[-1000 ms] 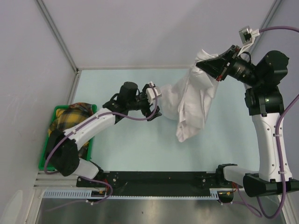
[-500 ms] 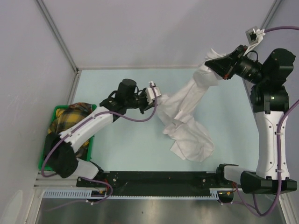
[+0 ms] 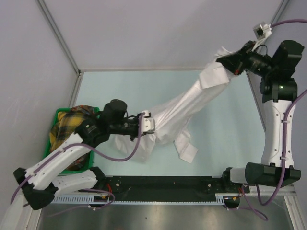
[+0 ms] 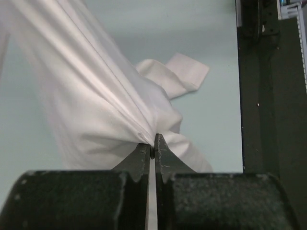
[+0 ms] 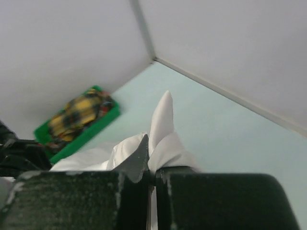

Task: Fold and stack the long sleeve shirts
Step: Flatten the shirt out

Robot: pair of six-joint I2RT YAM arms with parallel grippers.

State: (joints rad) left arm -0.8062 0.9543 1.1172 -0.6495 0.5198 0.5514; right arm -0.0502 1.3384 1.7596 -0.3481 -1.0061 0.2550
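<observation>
Top external: thin wrinkled shirt [image 3: 192, 102] taut.

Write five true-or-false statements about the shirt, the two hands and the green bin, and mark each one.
1. The thin white cloth shirt spans from one hand to the other. True.
2. The left hand is open and holds nothing. False: it is shut on a bunch of the shirt.
3. The right hand is shut on the shirt. True.
4. The green plastic bin sits at the table's right side. False: it is at the left side, by the left arm.
5. The bin has nothing in it. False: it holds yellow plaid cloth.
</observation>
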